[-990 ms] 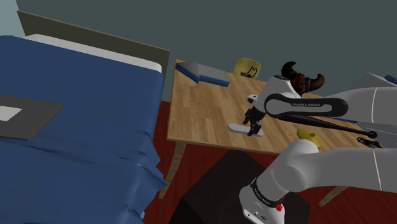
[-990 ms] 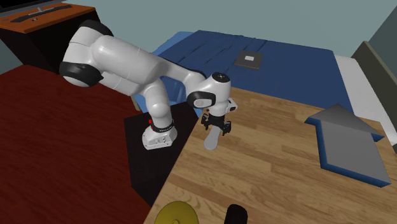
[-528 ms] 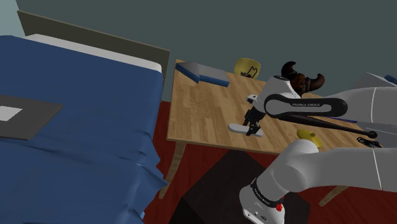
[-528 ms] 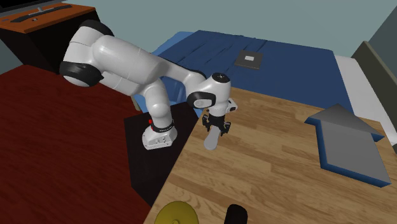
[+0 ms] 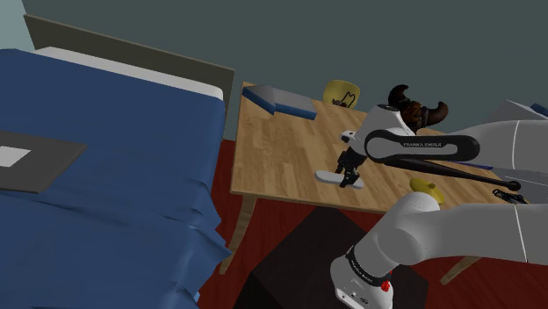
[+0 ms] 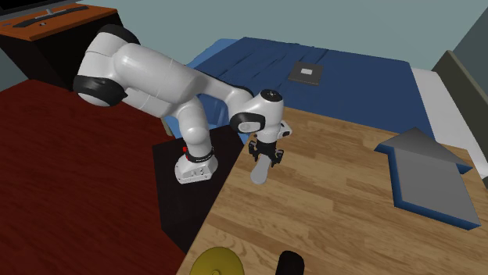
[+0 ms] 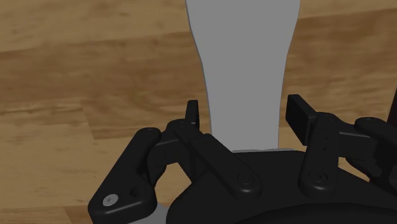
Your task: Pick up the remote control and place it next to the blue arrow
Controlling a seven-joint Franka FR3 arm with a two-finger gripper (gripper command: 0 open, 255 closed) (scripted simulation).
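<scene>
The remote control [image 7: 242,63] is a pale grey, waisted bar lying flat on the wooden table [image 5: 272,158]. My black gripper [image 7: 245,114] stands straight over its narrow middle, and both fingers stand clear of its sides, so it is open around the remote. In the shoulder view the gripper [image 5: 351,178] sits low on the remote [image 5: 328,176], near the table's front edge. From the second exterior view, the remote [image 6: 258,173] pokes out under the gripper [image 6: 264,161]. The blue arrow [image 5: 281,101] with a grey top lies at the table's far corner [image 6: 430,176], well away from the gripper.
A bed with a blue cover [image 5: 105,176] runs along the table's side, with a grey square [image 5: 26,158] on it. A yellow object [image 5: 342,92] and a dark brown one [image 5: 417,110] stand at the table's back. A small yellow thing [image 5: 424,185] lies near the arm.
The fingers are still open on either side of the remote. The arm and the remote have stayed where they were.
</scene>
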